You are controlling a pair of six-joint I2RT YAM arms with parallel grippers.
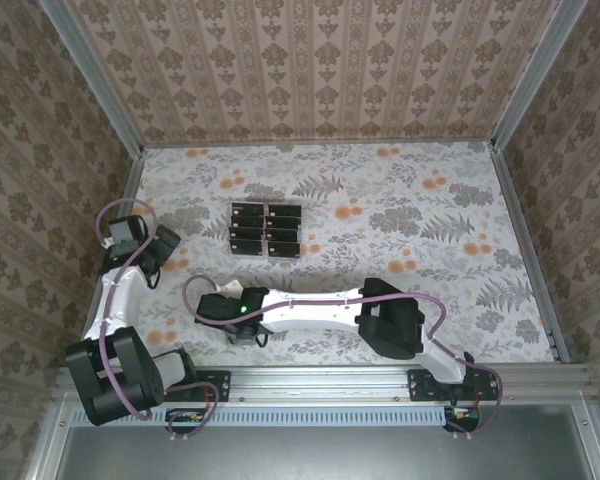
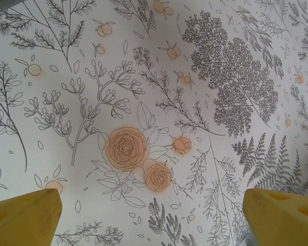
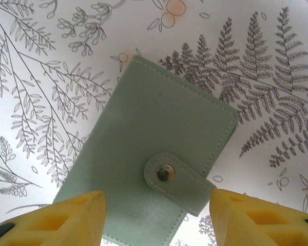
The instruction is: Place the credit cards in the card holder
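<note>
Yellow fingertips (image 3: 51, 220) of the right claw (image 3: 156, 223) sit at the bottom of the right wrist view. They are spread apart with the lower end of the card holder (image 3: 154, 138) between them; the claw is released and grips nothing yet. The holder lies flat and slantwise on the flowered worktop (image 1: 430, 200), folded shut, its strap (image 3: 182, 184) pressed down over a metal stud (image 3: 166, 173). The left fingertip overlaps the holder's long edge in the view, while a strip of bare worktop shows between the strap and the right fingertip. From above, the credit cards (image 1: 265, 230) lie in a tidy block of two columns farther back, apart from the holder, none of them lifted. The left claw (image 2: 154, 220) hangs over bare worktop off to the left, jaws at their widest and empty. The step in hand looks like taking hold of the holder, so the task is near its start. Next the right claw needs to come together squarely on the holder's edges without skidding the soft cover sideways. The strap must then be popped off the stud and the holder opened before any card can go in, and the left claw seems free for that.
</note>
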